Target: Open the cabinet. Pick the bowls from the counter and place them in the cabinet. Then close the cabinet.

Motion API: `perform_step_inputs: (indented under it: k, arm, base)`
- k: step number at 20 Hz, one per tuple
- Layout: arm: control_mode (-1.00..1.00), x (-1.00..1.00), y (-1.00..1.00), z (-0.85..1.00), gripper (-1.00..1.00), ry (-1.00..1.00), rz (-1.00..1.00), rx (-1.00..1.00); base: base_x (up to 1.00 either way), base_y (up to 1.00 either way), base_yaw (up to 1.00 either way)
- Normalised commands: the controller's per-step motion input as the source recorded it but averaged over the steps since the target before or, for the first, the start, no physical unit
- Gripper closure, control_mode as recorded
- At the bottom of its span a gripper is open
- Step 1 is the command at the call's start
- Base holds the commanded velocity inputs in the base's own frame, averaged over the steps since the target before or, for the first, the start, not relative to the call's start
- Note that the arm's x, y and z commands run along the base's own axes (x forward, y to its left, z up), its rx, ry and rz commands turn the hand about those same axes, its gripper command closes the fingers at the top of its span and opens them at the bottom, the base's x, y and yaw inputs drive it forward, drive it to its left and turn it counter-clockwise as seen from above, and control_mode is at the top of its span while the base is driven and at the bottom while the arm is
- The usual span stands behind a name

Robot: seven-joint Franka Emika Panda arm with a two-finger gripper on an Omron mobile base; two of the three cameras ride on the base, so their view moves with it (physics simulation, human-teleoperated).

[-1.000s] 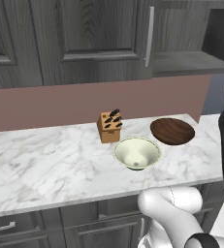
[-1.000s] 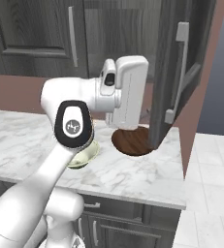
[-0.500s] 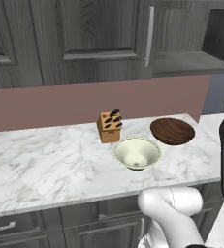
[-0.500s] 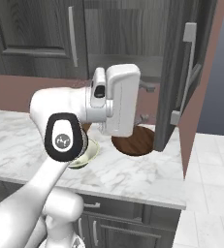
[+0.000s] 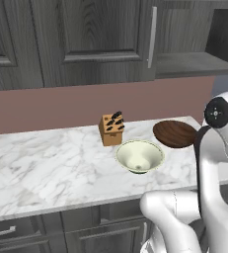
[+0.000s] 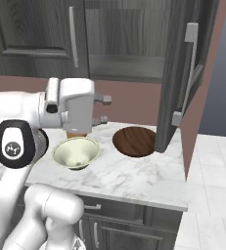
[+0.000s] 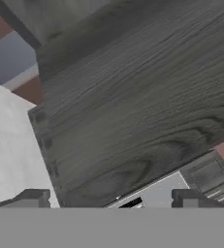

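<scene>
I see the cabinet (image 6: pixel 134 39) above the worktop with its right door (image 6: pixel 183 78) swung out over the right end and its left door (image 5: pixel 93 39) shut. Both bowls sit on the worktop (image 5: pixel 46 173): the cream bowl (image 5: pixel 139 156) near the front edge, the wooden bowl (image 5: pixel 174 134) just behind it toward the right end, close under the open door. A knife block (image 5: pixel 111 129) stands near the back edge. My gripper (image 7: pixel 111 197) faces wood grain up close, fingertips (image 7: pixel 33 196) spread with nothing between them.
</scene>
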Motion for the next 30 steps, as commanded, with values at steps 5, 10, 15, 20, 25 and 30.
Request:
perform_step_inputs:
  k: [5, 10, 15, 20, 25, 30]
  arm:
    - [-1.00, 0.00, 0.81, 0.08, -1.00, -0.38, 0.11, 0.37]
    - [-1.00, -0.20, 0.53, 0.01, -1.00, -0.38, 0.34, 0.32]
    - [-1.00, -0.05, 0.47, 0.00, -1.00, -0.39, 0.52, 0.16]
    - [-1.00, 0.00, 0.53, 0.00, -1.00, -0.43, 0.56, 0.02]
    - [-1.00, 0.00, 0.61, 0.00, -1.00, -0.53, 0.40, 0.00]
    - [-1.00, 0.16, 0.30, 0.05, -1.00, -0.35, 0.19, 0.00]
  base:
    - [0.00, 0.00, 0.00]
    - [0.00, 0.00, 0.00]
    - [0.00, 0.00, 0.00]
    - [0.00, 0.00, 0.00]
    - [0.00, 0.00, 0.00]
    - [0.00, 0.00, 0.00]
